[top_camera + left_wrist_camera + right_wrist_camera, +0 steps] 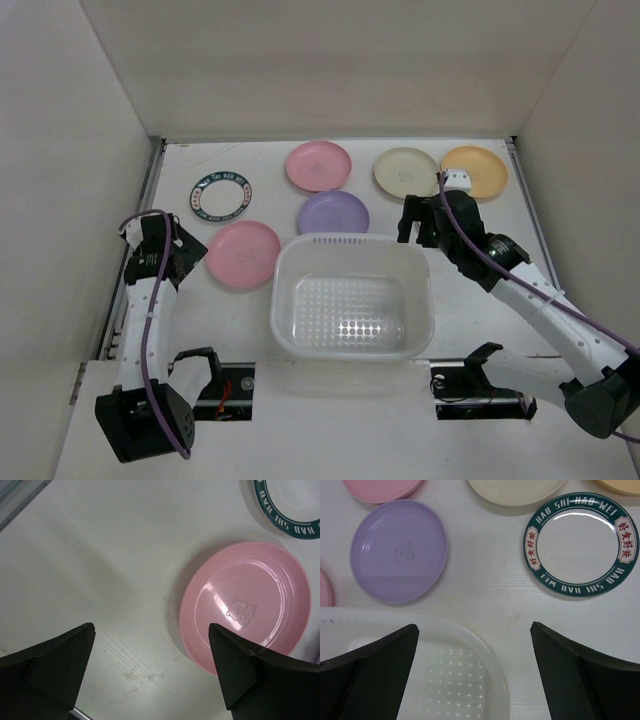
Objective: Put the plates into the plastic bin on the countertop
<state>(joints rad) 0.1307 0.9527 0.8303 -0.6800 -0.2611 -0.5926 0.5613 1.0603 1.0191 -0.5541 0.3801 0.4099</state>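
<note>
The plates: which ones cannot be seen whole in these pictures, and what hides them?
- Top view: the right lettered plate is hidden under the right pincer.
- Left wrist view: the left lettered plate is cut off at the top right corner.
- Right wrist view: the cream plate and the orange plate are cut off by the top edge.

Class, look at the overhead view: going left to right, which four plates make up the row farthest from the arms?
teal-rimmed white plate → pink plate → cream plate → orange-yellow plate
</note>
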